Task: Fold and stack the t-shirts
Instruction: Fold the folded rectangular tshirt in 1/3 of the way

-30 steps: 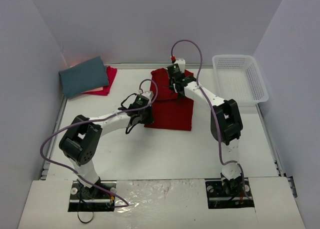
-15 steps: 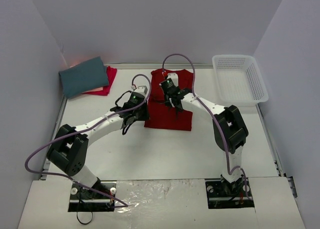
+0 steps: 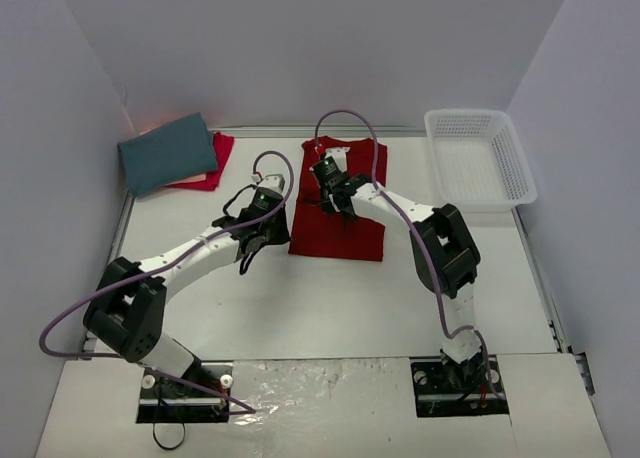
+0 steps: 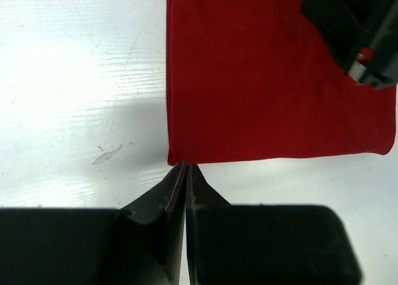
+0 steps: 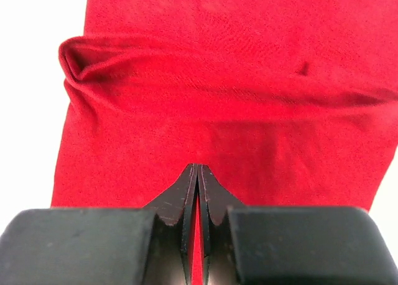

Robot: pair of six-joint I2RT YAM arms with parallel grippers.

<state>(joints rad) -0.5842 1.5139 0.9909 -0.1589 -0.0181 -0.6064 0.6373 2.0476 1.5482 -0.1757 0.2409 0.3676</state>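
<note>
- The deep red t-shirt (image 3: 340, 233) lies flat as a narrow rectangle at the middle rear of the worktop (image 3: 330, 298). Its long sides already look turned in, which suggests a fold is under way.
- The left gripper (image 4: 186, 167) is clenched, with its tips meeting at the shirt's near-left corner. The pictures do not show whether any hem is caught between them. The gripper probably hovers beside the corner, not pressing on the cloth.
- The right gripper (image 5: 196, 168) is also clenched, and nothing is visibly held. Its tips sit low on the cloth about midway across the shirt's width, just short of a crosswise crease (image 5: 217, 104). A bunched roll (image 5: 78, 61) marks the left end of that crease. Closed jaws here make a blunt tool for pressing or smoothing.
- The slate-teal t-shirt (image 3: 168, 153) lies folded on top of the pinkish-red t-shirt (image 3: 215, 163) at the rear-left corner. This pair forms the stack that the red shirt should join.
- The white basket (image 3: 480, 163) sits at the rear-right corner, well apart from the shirts.
</note>
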